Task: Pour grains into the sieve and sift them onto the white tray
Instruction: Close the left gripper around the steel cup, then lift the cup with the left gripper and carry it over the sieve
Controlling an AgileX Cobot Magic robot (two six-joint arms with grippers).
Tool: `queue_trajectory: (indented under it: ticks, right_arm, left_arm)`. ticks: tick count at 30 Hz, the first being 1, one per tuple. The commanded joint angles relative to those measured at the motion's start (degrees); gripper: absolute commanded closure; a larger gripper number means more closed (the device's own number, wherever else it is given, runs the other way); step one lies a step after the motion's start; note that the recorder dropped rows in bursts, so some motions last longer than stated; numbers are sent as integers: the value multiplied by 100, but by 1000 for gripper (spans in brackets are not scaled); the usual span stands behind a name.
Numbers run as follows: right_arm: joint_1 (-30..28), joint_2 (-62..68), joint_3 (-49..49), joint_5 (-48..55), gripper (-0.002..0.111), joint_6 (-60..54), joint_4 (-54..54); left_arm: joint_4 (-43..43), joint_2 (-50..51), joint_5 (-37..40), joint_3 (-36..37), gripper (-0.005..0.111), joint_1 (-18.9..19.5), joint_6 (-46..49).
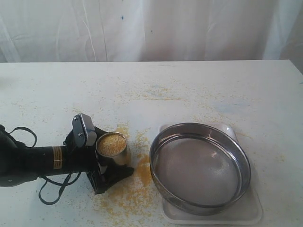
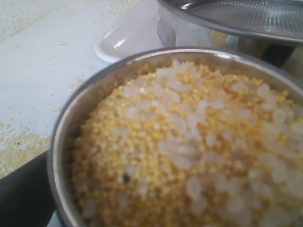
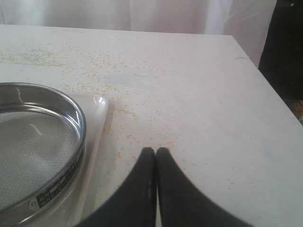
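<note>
A small shiny steel cup (image 1: 111, 150) stands on the table, filled to its brim with the grains (image 1: 111, 144), yellow meal mixed with whitish rice (image 2: 189, 142). My left gripper (image 1: 112, 153) is open around the cup, one black finger (image 2: 19, 198) at each side. The sieve (image 1: 199, 165), a wide steel ring with grey mesh and nothing in it, rests on the white tray (image 1: 236, 215) just right of the cup. In the right wrist view my right gripper (image 3: 155, 151) is shut on nothing, well above bare table beside the tray (image 3: 97, 123) and the sieve (image 3: 33, 142).
Spilled yellow grains (image 1: 128, 189) lie scattered on the white table around the cup and further back. A white curtain hangs behind the table. The table's edge (image 3: 272, 90) is near my right gripper. My right arm does not show in the exterior view.
</note>
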Motion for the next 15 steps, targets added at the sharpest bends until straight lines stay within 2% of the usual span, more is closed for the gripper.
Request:
queue_trajectory:
  ticks: [1,6,8,15]
  right_arm:
    - [43,-20,5,-25,108,-46,2]
    - [43,-20,5,-25,108,-46,2]
    - [43,-20,5,-25,108,-46,2]
    - [43,-20,5,-25,108,-46,2]
  left_arm:
    - [-288,131,272,-5,2,-174,244]
    - [-962,131,272,-5,5,-238,232]
    - [-1062,131,272,-5,12,-254,122]
    - [-309,131,272,-149,41,-263,145]
